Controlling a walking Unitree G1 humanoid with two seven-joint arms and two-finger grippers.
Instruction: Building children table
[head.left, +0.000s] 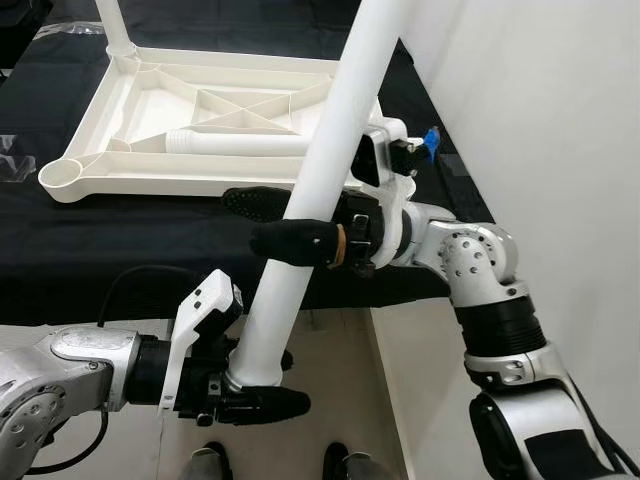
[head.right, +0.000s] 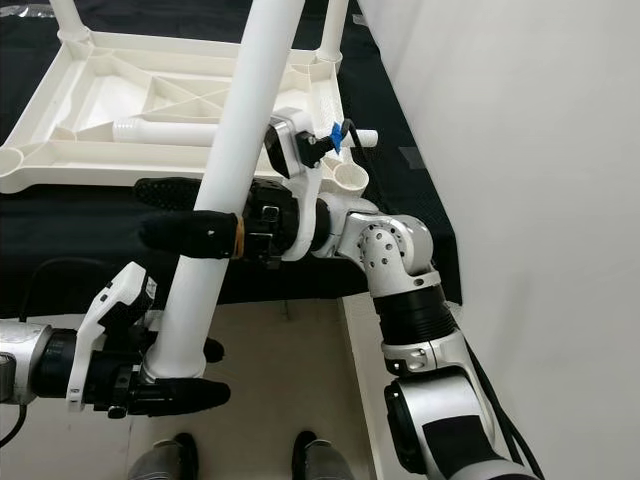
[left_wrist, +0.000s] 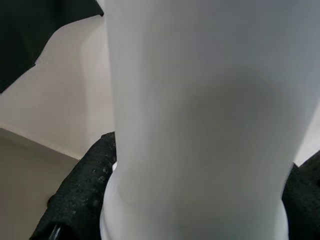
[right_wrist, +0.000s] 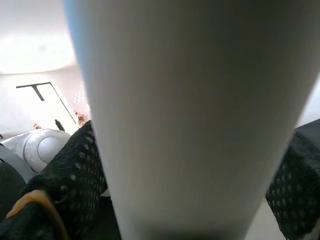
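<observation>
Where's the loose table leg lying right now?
In the left eye view, the loose leg lies flat inside the upturned tabletop, along its near rim, behind the held leg.

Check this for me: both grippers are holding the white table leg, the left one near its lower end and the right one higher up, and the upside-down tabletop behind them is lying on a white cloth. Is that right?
Not quite. The upside-down tabletop lies on a black cloth, not white, as the left eye view shows. The rest holds: the left gripper holds the white table leg near its lower end, the right gripper higher up.
</observation>
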